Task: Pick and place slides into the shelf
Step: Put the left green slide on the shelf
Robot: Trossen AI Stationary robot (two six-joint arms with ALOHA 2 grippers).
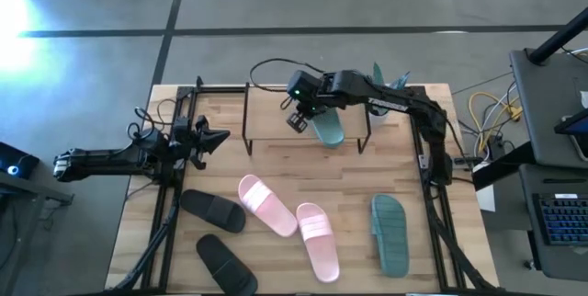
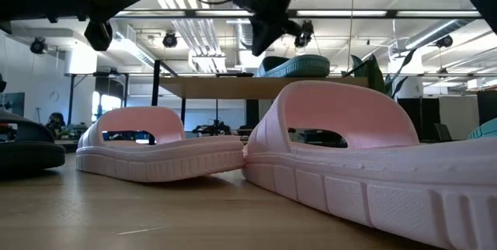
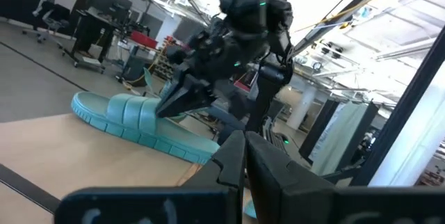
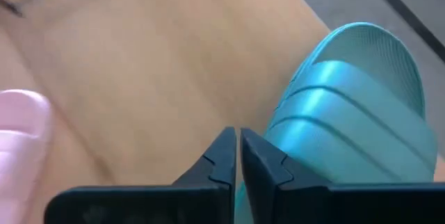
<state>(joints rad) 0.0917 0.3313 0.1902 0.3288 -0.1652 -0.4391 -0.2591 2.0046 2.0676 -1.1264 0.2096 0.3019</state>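
One teal-green slide (image 1: 329, 130) (image 4: 354, 113) lies sole-down on the light board of the shelf (image 1: 276, 121) (image 2: 217, 87), towards its right half. My right gripper (image 1: 297, 121) (image 4: 239, 144) is shut on nothing. It hovers over the shelf board, close beside the slide's left side and a little above it (image 2: 256, 48). My left gripper (image 1: 220, 137) (image 3: 245, 147) is shut and waits at the table's left, pointing at the shelf. The second teal slide (image 1: 390, 233), two pink slides (image 1: 266, 206) (image 1: 318, 239) and two black slides (image 1: 213, 210) (image 1: 225, 264) lie flat on the table's near half.
The shelf's left half shows bare board. Thin black shelf legs (image 1: 248, 135) stand at the shelf's corners. The arms' black frame rails (image 1: 170, 195) run along the table's left and right sides. Cables and a desk (image 1: 551, 103) lie beyond the right edge.
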